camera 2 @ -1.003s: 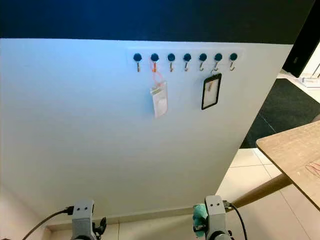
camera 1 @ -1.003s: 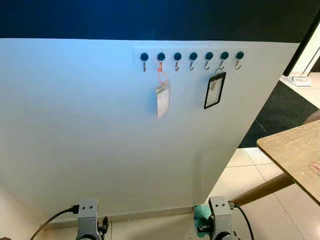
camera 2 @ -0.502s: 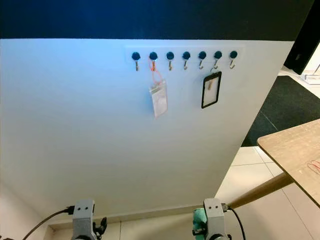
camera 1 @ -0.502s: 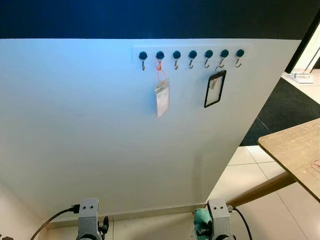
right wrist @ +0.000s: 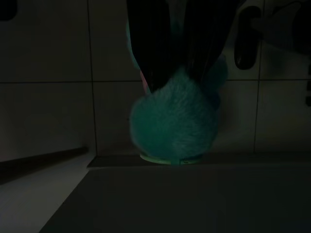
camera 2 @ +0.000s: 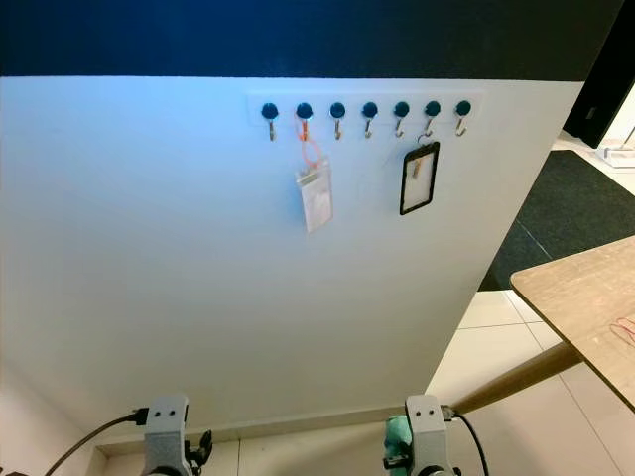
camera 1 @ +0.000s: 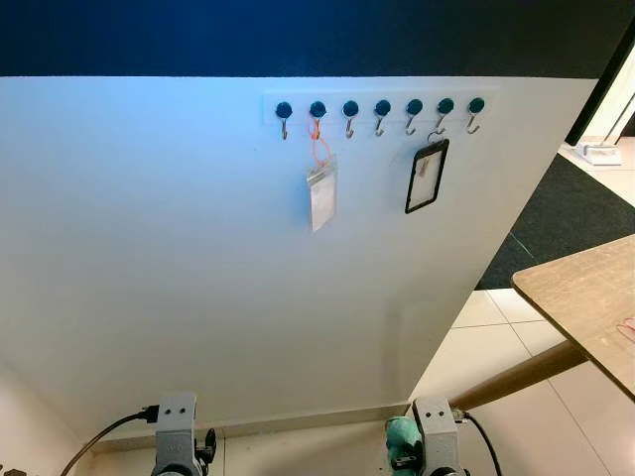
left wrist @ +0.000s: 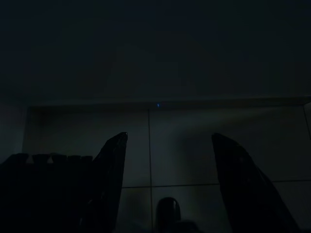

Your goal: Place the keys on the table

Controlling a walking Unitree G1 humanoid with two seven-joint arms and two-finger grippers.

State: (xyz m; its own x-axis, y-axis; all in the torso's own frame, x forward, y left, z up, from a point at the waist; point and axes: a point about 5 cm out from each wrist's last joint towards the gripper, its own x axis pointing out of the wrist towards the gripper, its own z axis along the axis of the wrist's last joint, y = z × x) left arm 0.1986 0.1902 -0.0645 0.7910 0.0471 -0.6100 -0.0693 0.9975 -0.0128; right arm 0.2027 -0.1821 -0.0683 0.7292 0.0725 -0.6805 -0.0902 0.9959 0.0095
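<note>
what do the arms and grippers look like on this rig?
Both arms end in boxy silver-grey wrist blocks, left arm and right arm, each with two small dark screw holes and a black cable on its outer side. The left gripper has two long, tapered black fingers.

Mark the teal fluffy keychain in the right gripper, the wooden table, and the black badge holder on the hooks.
teal fluffy keychain (right wrist: 172, 124), right wrist view, middle of the pompom, below the black fingers.
wooden table (camera 1: 585, 297), left eye view, bare top near its corner.
black badge holder (camera 1: 427, 178), left eye view, centre of the frame.
</note>
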